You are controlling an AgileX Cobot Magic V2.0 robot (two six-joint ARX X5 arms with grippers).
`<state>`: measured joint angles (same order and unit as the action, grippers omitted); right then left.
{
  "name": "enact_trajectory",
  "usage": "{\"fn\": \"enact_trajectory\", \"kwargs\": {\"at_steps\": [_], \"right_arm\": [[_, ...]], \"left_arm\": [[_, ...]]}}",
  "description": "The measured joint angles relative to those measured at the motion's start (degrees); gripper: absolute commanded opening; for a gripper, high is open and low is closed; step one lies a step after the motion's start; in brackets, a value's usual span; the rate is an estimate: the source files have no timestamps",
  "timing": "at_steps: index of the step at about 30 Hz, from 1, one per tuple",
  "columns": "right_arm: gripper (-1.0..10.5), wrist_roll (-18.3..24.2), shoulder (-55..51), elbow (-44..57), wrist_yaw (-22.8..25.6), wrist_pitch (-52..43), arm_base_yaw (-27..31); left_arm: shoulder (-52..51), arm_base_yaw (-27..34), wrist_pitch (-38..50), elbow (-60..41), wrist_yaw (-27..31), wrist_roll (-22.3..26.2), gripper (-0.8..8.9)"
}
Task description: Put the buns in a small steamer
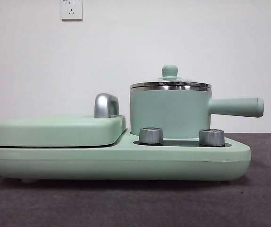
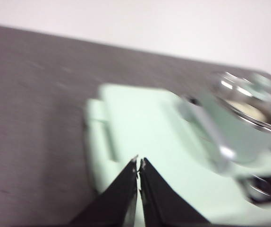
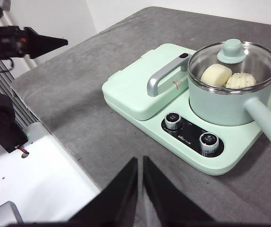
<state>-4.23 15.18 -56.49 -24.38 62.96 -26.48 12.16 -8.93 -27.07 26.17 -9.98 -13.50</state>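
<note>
Your right hand (image 3: 140, 163) is waiting closed; both buns (image 3: 227, 78) are sitting inside the lidded small steamer (image 3: 230, 101), so you are risking only bumping its handle (image 3: 266, 124). The left hand (image 2: 139, 163) is closed too.

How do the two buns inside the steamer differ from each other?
The smooth bun is a plain rounded block without markings; the ridged bun is a shell-like dome with grooves and small green dots. The smooth bun lies nearer the griddle's chrome handle, the ridged one nearer the steamer's side handle. Both are cream-white and sit under the glass lid.
</note>
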Motion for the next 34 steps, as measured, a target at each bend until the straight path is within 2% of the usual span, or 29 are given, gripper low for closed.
{"fn": "enact_trajectory", "kwargs": {"at_steps": [4,9,15,34], "right_arm": [[0.2,0.0,0.0,0.0,0.0,0.0,0.0],[0.2,0.0,0.0,0.0,-0.02,0.0,-0.04],[0.2,0.0,0.0,0.0,0.0,0.0,-0.04],[0.2,0.0,0.0,0.02,-0.04,0.02,-0.04]], "left_arm": [[-2.86,5.64,7.87,-9.51,0.04,5.44,0.11],[-6.64,7.3,10.93,-17.68,0.98,9.66,0.11],[-11.43,7.32,13.18,-22.88,7.17,10.14,0.11],[-11.91,9.09,16.68,-24.3,9.49,10.54,0.11]]}}
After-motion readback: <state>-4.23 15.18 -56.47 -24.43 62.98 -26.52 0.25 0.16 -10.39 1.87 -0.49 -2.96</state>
